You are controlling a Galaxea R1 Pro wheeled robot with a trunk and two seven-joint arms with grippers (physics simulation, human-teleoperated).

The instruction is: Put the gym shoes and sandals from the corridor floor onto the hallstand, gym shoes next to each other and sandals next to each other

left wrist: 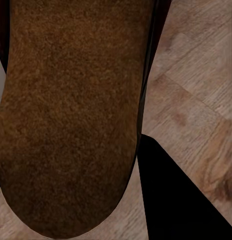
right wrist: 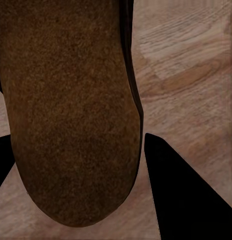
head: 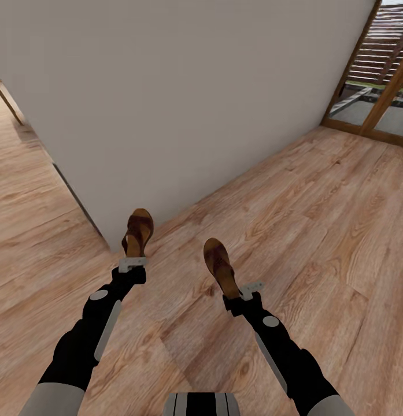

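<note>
Nearest the head camera, the robot's trunk (head: 201, 404) sits at the near edge, with both black arms reaching forward over the corridor floor (head: 317, 231). At the left, the left gripper (head: 133, 264) is clamped on the heel end of one sandal (head: 137, 231), which points away from the robot toward the wall. At the right, the right gripper (head: 247, 290) is clamped on the heel end of the other sandal (head: 218, 266), which points away and slightly left. Both sandals are held clear of the planks, near each other but apart. A plain pale wall (head: 184, 98) stands directly ahead and blocks the view beyond; its near corner lies just behind the left sandal. A wood-framed glazed opening (head: 372, 86) stands at far right, cut off by the frame edge. At far left, a slanted wooden leg (head: 7, 101) is mostly out of frame and cannot be identified. Both wrist views show a tan insole at close range, with black finger shapes (left wrist: 180, 200) (right wrist: 190, 195) beside it; strap detail is not visible there.
</note>
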